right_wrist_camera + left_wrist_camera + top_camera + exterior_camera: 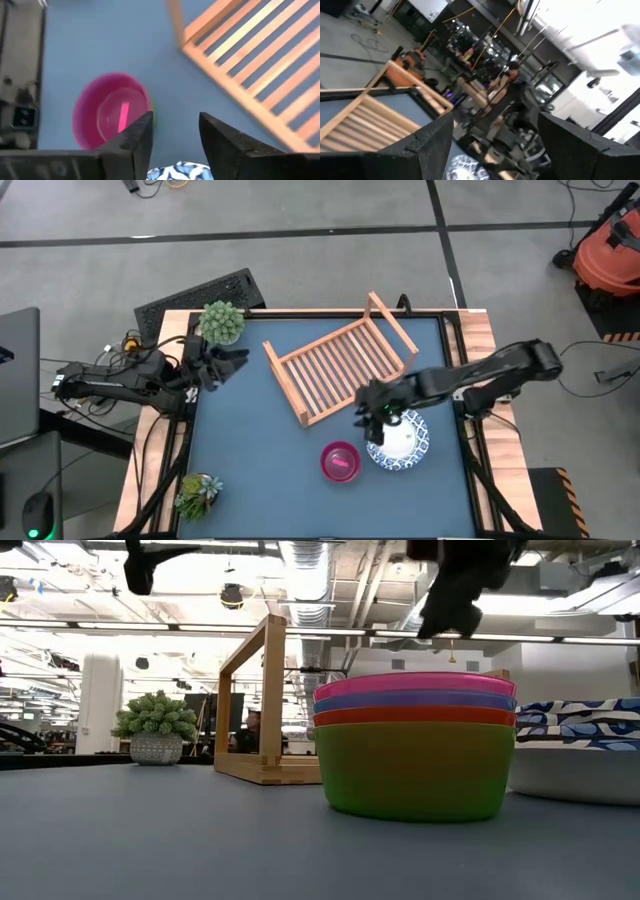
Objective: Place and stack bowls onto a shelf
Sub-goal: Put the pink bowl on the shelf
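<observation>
A stack of small bowls, pink on top and green at the bottom, sits on the blue table near its near edge. Right beside it stands a stack of white bowls with blue patterned rims. The wooden slatted shelf lies tilted at the table's far middle. My right gripper hangs open above the gap between the shelf, the pink bowl and the white bowls. My left gripper waits open at the table's left edge.
A spiky potted plant stands at the far left corner, close to my left gripper; another plant sits at the near left corner. A black mat lies beyond the far edge. Bare blue table lies left of the bowls.
</observation>
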